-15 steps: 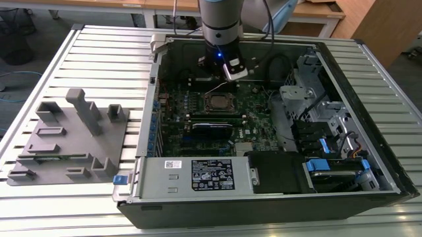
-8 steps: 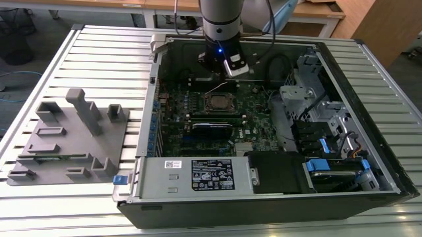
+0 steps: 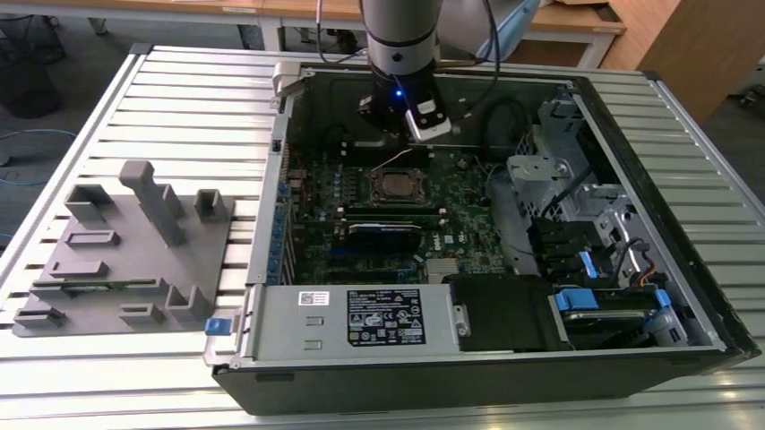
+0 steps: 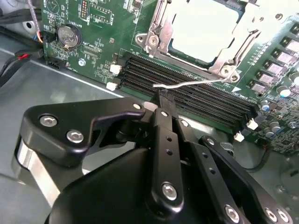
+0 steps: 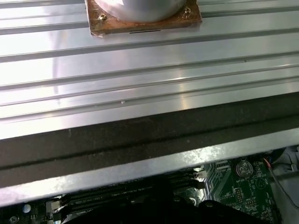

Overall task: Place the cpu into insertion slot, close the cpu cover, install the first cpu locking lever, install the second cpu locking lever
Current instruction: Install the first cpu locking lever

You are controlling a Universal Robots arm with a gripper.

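Underneath, ribbed metal table (image 3: pixel 156 98); desks (image 3: pixel 574 20) behind.

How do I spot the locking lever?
On the green board, find the silvery cpu cover framing the pale chip. The locking lever lies beside it across the long black slots, by the gripper: the only thin bright wire rod.

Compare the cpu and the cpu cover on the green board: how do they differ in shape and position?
The cpu is a solid, plain pale plate; the cpu cover is a frame with a large open window. The cpu sits in the middle; the cpu cover runs around its edges. Both look metallic and lie flat on the green board.
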